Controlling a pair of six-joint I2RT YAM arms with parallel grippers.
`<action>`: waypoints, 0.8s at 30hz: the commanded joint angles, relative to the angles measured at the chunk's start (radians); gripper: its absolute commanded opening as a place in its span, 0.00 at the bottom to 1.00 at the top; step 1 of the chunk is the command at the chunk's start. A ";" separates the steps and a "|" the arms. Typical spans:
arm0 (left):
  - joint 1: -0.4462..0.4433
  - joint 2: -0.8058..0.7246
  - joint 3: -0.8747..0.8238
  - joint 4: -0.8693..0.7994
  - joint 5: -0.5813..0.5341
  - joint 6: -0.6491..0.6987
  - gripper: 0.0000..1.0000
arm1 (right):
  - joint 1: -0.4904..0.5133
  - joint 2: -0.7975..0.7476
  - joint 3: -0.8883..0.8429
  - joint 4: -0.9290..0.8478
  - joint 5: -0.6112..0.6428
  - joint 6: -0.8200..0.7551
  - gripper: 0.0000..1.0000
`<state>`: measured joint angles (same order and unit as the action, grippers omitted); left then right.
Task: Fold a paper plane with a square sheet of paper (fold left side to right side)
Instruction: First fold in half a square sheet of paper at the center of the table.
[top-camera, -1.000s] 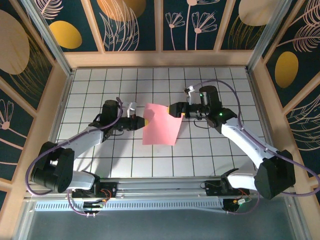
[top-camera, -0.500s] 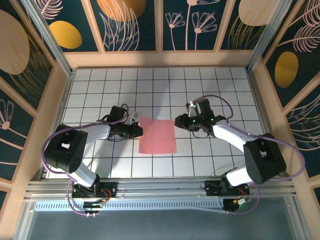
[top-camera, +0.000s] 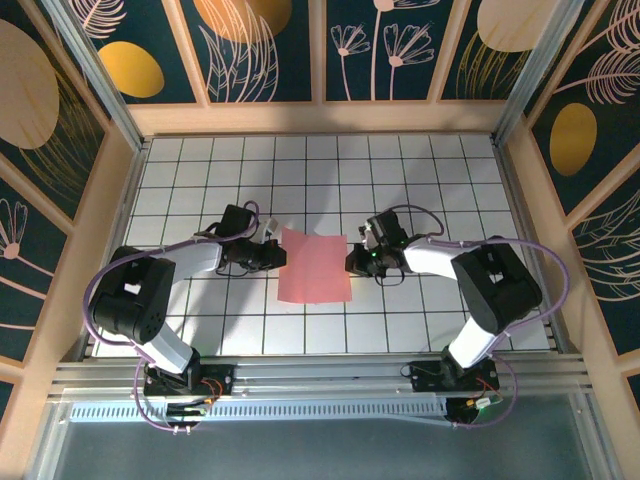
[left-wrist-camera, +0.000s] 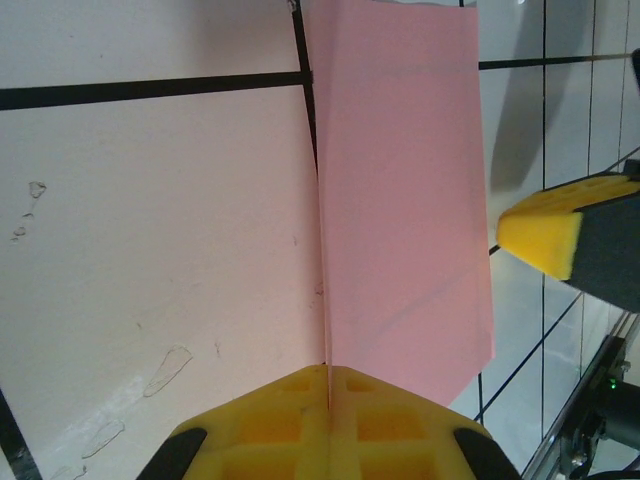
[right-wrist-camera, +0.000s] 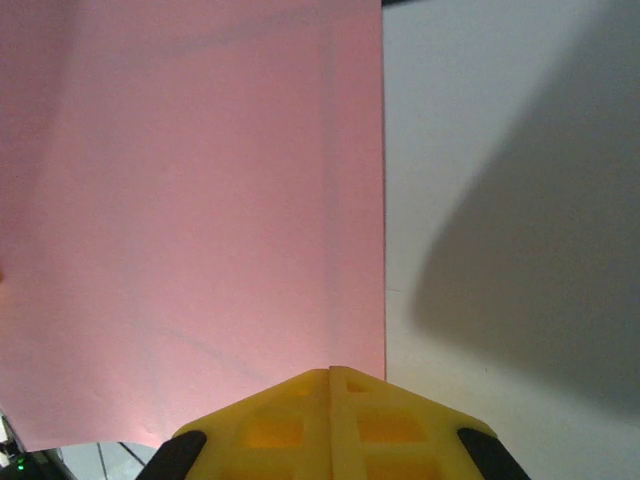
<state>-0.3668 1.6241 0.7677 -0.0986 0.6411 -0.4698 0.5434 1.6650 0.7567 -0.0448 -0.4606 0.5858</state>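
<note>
Lowered from mid-air a second ago, your thin salmon-pink square sheet of paper (top-camera: 316, 266) now lies on the white tiled worktop (top-camera: 200, 170) with its left edge held up, left fingers closed, pinching that edge, right fingers closed over the sheet near its right edge, so the left-to-right fold looks not yet begun.

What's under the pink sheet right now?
The pink sheet lies on the white tiled table; grid lines run out from its edges. Whatever sits directly beneath is covered.
</note>
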 joint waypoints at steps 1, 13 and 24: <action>-0.005 0.016 0.028 -0.051 0.005 0.031 0.00 | 0.023 0.028 0.029 -0.035 0.031 -0.009 0.07; -0.039 -0.023 0.061 0.044 0.133 -0.090 0.43 | 0.035 0.042 0.007 -0.063 0.110 -0.023 0.06; -0.129 0.055 0.115 0.165 0.165 -0.181 0.58 | 0.037 0.026 -0.031 -0.002 0.092 -0.002 0.06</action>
<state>-0.4839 1.6413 0.8566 0.0277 0.7807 -0.6212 0.5724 1.6894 0.7628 -0.0376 -0.4194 0.5835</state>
